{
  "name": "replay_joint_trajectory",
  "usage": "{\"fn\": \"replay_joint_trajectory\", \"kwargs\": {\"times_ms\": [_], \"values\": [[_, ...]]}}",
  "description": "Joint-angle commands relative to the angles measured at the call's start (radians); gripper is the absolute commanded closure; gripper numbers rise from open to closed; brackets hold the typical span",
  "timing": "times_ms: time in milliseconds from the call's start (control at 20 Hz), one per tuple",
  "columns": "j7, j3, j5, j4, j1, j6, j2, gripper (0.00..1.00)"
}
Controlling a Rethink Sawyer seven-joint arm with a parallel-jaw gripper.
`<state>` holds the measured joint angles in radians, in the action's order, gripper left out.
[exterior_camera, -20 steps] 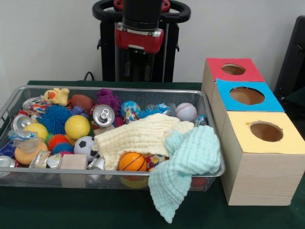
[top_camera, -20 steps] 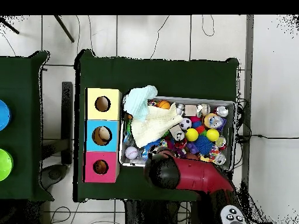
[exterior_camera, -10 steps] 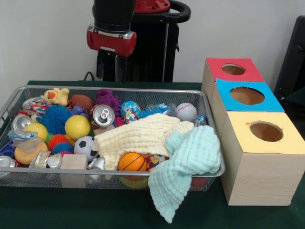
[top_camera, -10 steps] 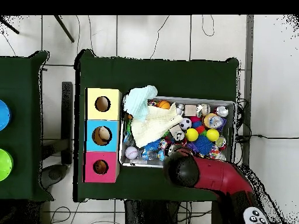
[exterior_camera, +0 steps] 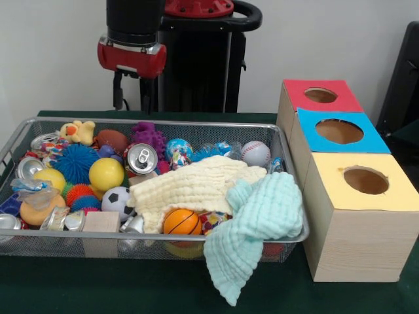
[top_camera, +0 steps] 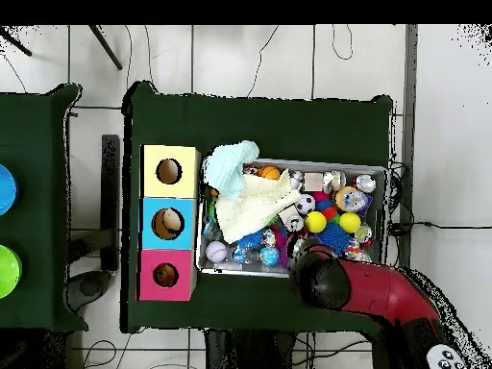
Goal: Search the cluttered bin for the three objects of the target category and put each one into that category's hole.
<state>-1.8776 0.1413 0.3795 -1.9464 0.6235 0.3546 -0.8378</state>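
Amid clutter, yellow plush duck [exterior_camera: 78, 131]

No text, label, brand, number or sign can be read in either view. The cans [exterior_camera: 141, 158] in the wire-mesh basket [exterior_camera: 196, 123] show only their silver tops, and the red [exterior_camera: 321, 95], blue [exterior_camera: 339, 131] and yellow [exterior_camera: 365, 180] box tops carry plain colour with no lettering.
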Motion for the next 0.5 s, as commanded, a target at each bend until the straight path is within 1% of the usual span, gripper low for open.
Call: {"fn": "replay_joint_trajectory", "kwargs": {"times_ms": [50, 100, 350, 500], "values": [[0.219, 0.136, 0.104, 0.064, 0.084, 0.112, 0.051, 0.0], [0.219, 0.14, 0.118, 0.065, 0.096, 0.1, 0.061, 0.0], [0.225, 0.166, 0.163, 0.083, 0.133, 0.106, 0.076, 0.0], [0.22, 0.176, 0.193, 0.086, 0.157, 0.098, 0.099, 0.0]]}}
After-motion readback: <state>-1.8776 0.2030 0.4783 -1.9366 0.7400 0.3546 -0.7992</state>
